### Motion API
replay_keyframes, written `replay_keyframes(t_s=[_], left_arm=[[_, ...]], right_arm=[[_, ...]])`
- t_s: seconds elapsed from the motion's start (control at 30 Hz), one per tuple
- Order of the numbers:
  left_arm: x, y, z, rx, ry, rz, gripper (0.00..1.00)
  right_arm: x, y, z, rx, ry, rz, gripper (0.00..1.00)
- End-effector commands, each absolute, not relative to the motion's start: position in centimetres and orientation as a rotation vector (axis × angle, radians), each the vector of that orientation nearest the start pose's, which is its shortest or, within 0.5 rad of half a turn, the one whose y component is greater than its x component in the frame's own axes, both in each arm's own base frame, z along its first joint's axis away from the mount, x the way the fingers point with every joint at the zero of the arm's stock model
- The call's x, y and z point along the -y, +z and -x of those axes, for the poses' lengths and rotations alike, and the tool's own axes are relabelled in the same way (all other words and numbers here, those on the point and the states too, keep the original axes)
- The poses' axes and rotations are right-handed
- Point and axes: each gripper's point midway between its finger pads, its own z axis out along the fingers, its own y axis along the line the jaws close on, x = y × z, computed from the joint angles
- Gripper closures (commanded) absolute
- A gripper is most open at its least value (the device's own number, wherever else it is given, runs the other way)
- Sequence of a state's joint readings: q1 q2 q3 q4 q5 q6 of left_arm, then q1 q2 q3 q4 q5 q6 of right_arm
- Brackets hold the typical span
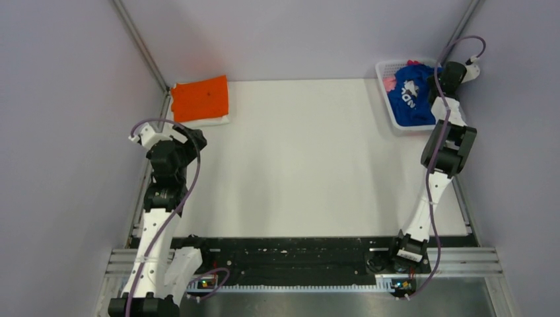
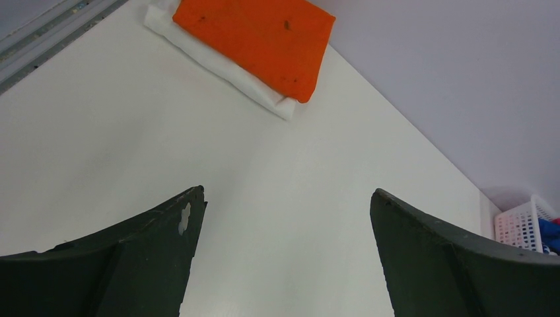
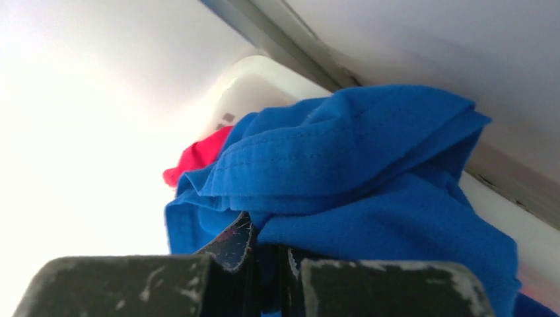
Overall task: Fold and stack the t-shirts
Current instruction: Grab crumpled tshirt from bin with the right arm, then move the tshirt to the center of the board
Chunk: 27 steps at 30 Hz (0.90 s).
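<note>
**Location.** In the overhead view the white mesh basket (image 1: 385,71) stands at the 2 o'clock corner of the tabletop (image 1: 304,158). A crumpled blue t-shirt (image 1: 408,100) fills it, with white lettering showing. A pink-red t-shirt (image 1: 389,80) lies beneath it, showing at the basket's 10 o'clock side. The orange t-shirt (image 1: 200,98) lies folded at the 10 o'clock corner, on top of a folded white cloth (image 1: 214,121).

**Fingers.** The right gripper (image 3: 264,267) is down in the basket, its fingers closed on a fold of the blue t-shirt. The left gripper (image 2: 287,198) hovers over bare tabletop with its fingers spread wide and nothing between them. The orange t-shirt lies at its 12 o'clock, well apart.

**Handling, as judged.** The blue t-shirt is light, limp knit cloth. It will drape and stretch, may drag the garment beneath it out with it, and cannot be damaged by pinching. A hold on a thick seam or bunched fold should slip least. For spreading, a hem, shoulder or collar edge would serve better, and a stitched hem shows just above the right gripper's fingers.

**Count.**
- Blue t-shirts: one.
- Orange t-shirts: one.
- White folded cloths: one.
- Pink-red garments: at least one; more may be hidden.
- Baskets: one.
</note>
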State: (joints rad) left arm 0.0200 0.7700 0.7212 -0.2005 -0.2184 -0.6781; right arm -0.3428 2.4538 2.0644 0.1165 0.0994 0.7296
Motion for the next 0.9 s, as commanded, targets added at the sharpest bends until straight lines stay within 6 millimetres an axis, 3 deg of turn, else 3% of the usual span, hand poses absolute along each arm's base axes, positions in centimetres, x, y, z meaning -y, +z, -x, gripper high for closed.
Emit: replay_keyframes(t_s=[0.0, 0.17, 0.3, 0.47, 0.7, 0.87], left_arm=[[-1.5, 27.1, -31.3, -1.601, -0.309, 0.724, 0.01], [-1.2, 27.1, -30.2, -1.613, -0.312, 0.699, 0.01], [-0.9, 27.4, -29.1, -1.619, -0.314, 0.674, 0.01], [-1.8, 26.9, -27.8, -1.624, -0.272, 0.738, 0.01], [-3.0, 26.6, -26.4, -1.571, -0.249, 0.841, 0.01], [-2.5, 27.3, -25.5, -1.530, -0.297, 0.822, 0.01]], right_arm=[[20.8, 32.5, -65.1, -1.336, 0.265, -0.765, 1.00], [17.5, 42.8, -60.8, -1.235, 0.338, -0.642, 1.00], [13.8, 47.9, -58.0, -1.220, 0.385, -0.536, 1.00], [5.8, 52.8, -55.3, -1.271, 0.452, -0.339, 1.00], [-7.5, 58.5, -49.5, -1.240, 0.648, -0.049, 1.00], [-17.2, 60.9, -45.0, -1.192, 0.914, 0.140, 1.00]])
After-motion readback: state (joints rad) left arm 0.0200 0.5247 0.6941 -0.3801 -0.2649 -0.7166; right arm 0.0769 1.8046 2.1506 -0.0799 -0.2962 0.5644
